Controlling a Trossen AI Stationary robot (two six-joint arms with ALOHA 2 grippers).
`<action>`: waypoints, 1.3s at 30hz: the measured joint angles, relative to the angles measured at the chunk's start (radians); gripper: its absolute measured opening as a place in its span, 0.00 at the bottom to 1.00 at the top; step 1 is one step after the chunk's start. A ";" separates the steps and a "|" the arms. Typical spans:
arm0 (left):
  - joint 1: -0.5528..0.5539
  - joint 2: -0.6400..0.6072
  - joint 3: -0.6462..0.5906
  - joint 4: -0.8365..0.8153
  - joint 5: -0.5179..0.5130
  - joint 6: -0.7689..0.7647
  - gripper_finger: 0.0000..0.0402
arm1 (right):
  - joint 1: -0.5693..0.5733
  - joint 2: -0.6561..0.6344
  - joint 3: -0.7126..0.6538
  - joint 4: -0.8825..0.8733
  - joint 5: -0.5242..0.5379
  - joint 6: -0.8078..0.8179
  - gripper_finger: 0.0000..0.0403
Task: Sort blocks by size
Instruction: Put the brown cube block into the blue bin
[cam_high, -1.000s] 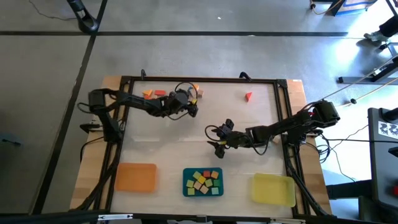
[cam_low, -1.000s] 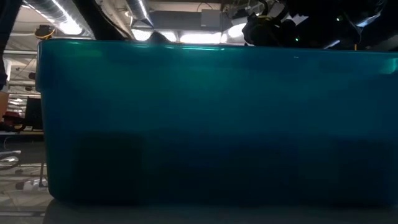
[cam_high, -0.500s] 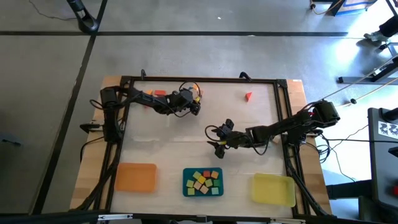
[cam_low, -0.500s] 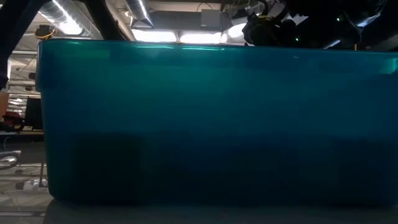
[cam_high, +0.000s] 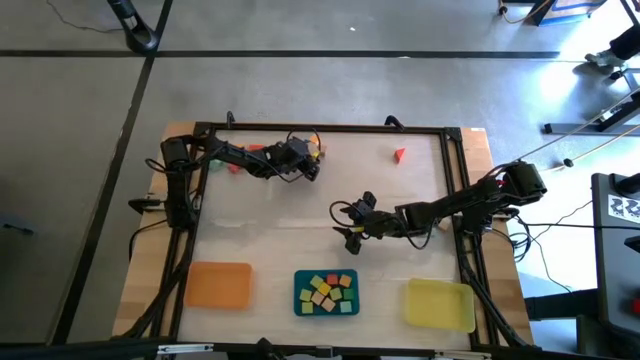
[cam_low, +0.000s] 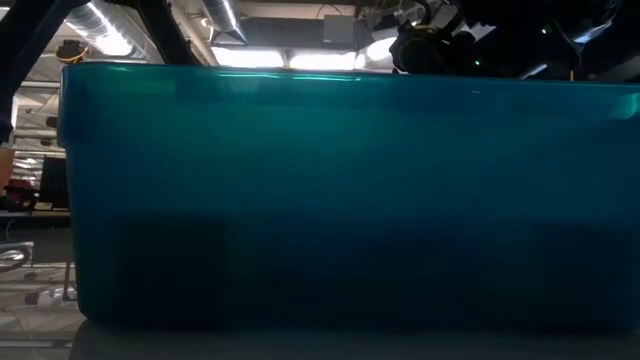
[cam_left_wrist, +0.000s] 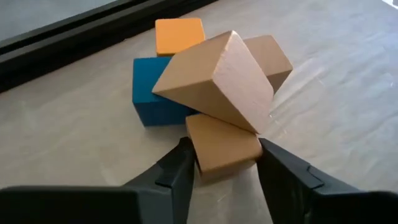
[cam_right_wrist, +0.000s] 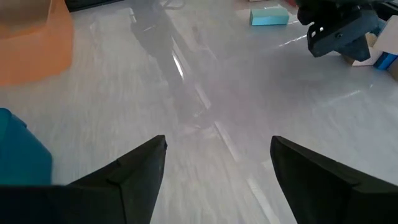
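Observation:
In the left wrist view a small tan block (cam_left_wrist: 224, 144) lies on the table between the fingers of my left gripper (cam_left_wrist: 224, 163). A bigger tan block (cam_left_wrist: 217, 78) leans tilted on its far end and on a blue block (cam_left_wrist: 149, 102). An orange block (cam_left_wrist: 180, 34) and another tan one (cam_left_wrist: 270, 56) lie behind. This cluster (cam_high: 317, 148) sits near the table's far edge, with my left gripper (cam_high: 311, 168) at it. My right gripper (cam_high: 352, 222) hangs open over the table's middle, holding nothing. A red block (cam_high: 400, 154) lies alone at the far right. My left gripper pinches the small tan block by its two opposite sides (cam_left_wrist: 202, 160) between its two fingers, at the block's near end. The fingers slant down from the table's near-left side. The block lies on the table, with the bigger tan block resting on its far end.
Three trays stand along the near edge: orange (cam_high: 218, 285), teal (cam_high: 300, 292) with several blocks in it, and yellow (cam_high: 440, 303). More blocks (cam_high: 250, 150) lie at the far left under the left arm. The teal tray's wall (cam_low: 340, 200) fills the low view.
My left gripper has moved toward the table's far edge and down, onto the cluster of blocks, with its arm swinging the same way. The right arm has kept still.

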 joint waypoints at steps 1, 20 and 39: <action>0.002 0.000 0.000 0.000 0.000 0.010 0.33 | 0.000 0.000 0.000 0.000 0.000 0.000 0.71; -0.261 -0.288 -0.001 -0.264 0.016 0.092 0.32 | 0.000 0.000 0.000 -0.075 -0.020 0.075 0.71; -0.752 -0.494 0.000 -0.282 0.156 0.104 0.32 | 0.000 0.000 0.000 -0.130 -0.050 0.105 0.71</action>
